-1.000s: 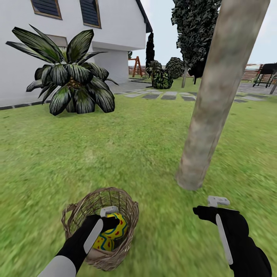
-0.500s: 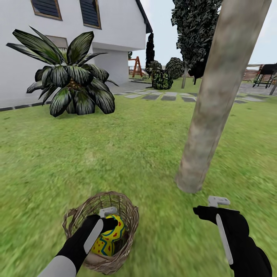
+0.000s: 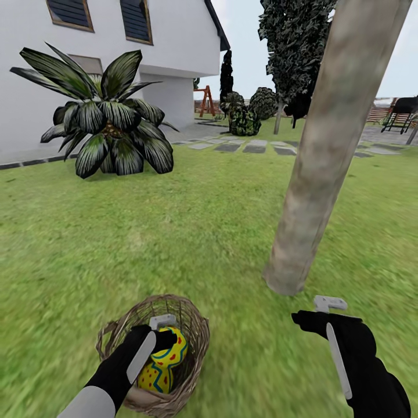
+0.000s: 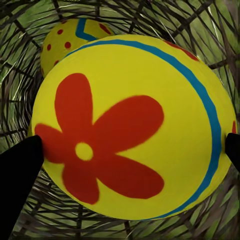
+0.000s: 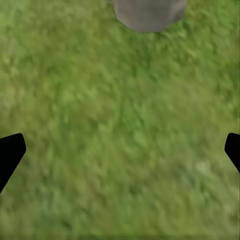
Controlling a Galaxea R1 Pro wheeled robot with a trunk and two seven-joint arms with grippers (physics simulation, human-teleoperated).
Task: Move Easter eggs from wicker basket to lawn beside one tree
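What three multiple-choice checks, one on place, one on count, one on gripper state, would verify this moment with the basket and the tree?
1. Where is the wicker basket relative to the tree in the head view?
A. On the lawn, left of the trunk and nearer the robot
B. Behind the trunk
C. On the stepping stones

2. How many eggs show inside the basket in the left wrist view?
A. None
B. Two
C. Five

3. What is the right gripper doing?
A. Clamping an egg
B. Gripping the trunk
C. Open over bare grass

Answers: 1 A, the basket sits on grass left of the trunk's base. 2 B, the big egg between the left gripper fingertips, another egg behind. 3 C, fingertips wide apart, grass between.
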